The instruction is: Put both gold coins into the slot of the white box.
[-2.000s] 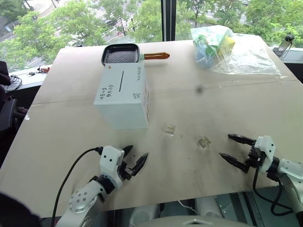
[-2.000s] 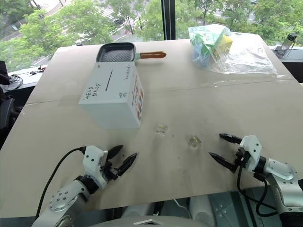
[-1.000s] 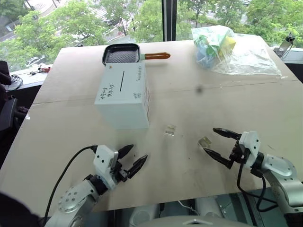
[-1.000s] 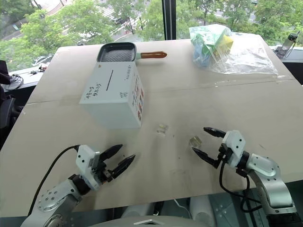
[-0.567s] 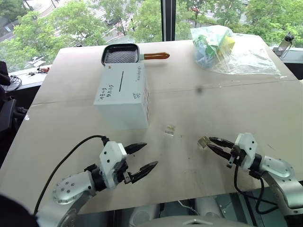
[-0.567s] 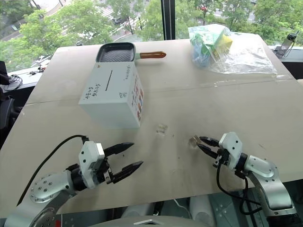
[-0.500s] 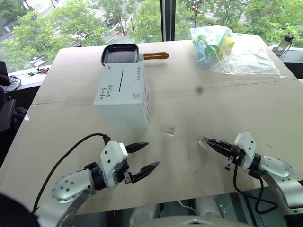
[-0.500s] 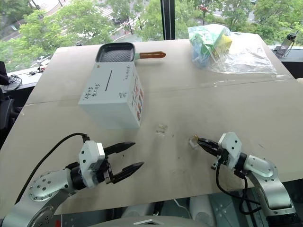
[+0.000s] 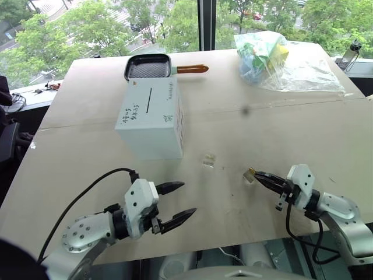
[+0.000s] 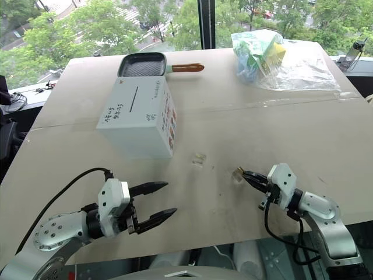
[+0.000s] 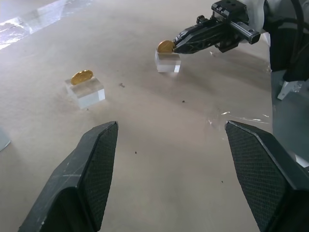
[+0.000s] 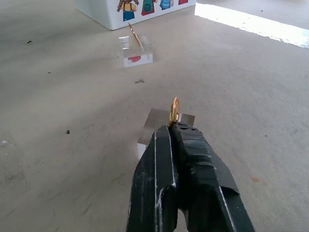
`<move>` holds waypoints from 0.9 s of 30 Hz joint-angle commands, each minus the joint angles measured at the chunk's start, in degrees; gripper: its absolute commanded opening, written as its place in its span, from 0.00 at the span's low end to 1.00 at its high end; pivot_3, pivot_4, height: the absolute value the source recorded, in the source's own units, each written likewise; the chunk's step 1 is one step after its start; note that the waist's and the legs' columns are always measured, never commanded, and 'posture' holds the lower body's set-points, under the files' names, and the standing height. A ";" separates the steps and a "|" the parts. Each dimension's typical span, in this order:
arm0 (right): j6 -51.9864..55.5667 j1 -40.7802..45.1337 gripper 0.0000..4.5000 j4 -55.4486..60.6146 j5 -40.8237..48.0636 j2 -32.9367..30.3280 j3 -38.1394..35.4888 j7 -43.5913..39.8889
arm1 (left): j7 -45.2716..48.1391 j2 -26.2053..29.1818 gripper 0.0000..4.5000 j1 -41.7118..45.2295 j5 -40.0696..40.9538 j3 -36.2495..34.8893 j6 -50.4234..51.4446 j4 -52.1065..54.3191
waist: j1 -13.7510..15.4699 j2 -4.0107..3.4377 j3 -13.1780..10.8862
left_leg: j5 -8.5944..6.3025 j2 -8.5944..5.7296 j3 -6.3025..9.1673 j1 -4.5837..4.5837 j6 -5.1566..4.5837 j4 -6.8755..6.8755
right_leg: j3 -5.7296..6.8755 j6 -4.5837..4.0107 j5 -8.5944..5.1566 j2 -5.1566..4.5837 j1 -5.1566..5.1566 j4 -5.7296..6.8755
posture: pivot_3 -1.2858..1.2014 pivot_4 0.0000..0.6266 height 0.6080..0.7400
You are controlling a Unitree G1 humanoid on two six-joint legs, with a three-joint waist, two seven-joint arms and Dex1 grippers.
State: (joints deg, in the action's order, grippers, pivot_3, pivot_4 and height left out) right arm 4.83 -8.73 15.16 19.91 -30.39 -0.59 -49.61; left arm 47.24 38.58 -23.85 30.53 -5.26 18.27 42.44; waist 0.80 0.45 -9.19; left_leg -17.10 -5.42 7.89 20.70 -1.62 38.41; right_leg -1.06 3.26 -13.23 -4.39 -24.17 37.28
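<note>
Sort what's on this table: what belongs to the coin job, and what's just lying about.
Job:
two small round gold coins, each on a small clear plastic block
large white cardboard box with thin black slot

Lying about:
dark square pan with orange handle
clear plastic bag of colourful items

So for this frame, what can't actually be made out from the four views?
- Right gripper on the nearer gold coin: fingers look shut at its edge, but they cover the contact, so whether the coin has lifted off the clear block is unclear.
- Farther gold coin: too small in the head views.
- Slot of the white box: only a thin line; its width is unreadable.
- Black handwriting on the box: too small to read.
- Plastic bag: contents blurred by the film.
</note>
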 commanded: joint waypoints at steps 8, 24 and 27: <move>4.81 5.08 0.00 5.93 8.47 1.03 0.25 -1.04 | -9.33 -5.34 0.80 4.11 27.55 -3.21 8.60 4.88 | 0.00 -0.01 0.00 | 0.01 0.01 0.02 0.00 0.01 0.01 | 0.02 0.00 0.01 0.00 0.00 0.01 | 0.52 0.24 0.85; 1.24 4.23 0.19 5.06 2.00 -3.28 1.95 -5.00 | -8.00 0.12 0.80 0.84 25.76 -4.47 10.84 3.16 | -0.07 -0.01 -0.01 | 0.01 0.03 -0.01 -0.02 0.02 0.00 | -0.02 -0.02 0.00 0.06 -0.01 0.01 | 0.52 0.24 0.85; -0.92 5.29 0.46 4.65 -0.19 -4.64 3.22 -6.37 | -5.56 2.52 0.80 -0.95 21.18 -4.23 10.06 1.92 | -0.02 -0.03 -0.02 | 0.01 0.04 -0.04 -0.02 0.02 -0.01 | -0.04 -0.02 0.00 0.07 -0.01 0.00 | 0.52 0.24 0.85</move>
State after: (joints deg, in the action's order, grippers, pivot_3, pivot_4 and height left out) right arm 5.90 -4.35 18.71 20.23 -34.38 2.40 -54.94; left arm 40.10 40.46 -24.51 53.48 -8.76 29.45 43.94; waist 0.78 0.42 -9.22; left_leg -17.09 -5.39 7.84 20.69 -1.60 38.40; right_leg -1.10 3.24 -13.24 -4.32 -24.17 37.28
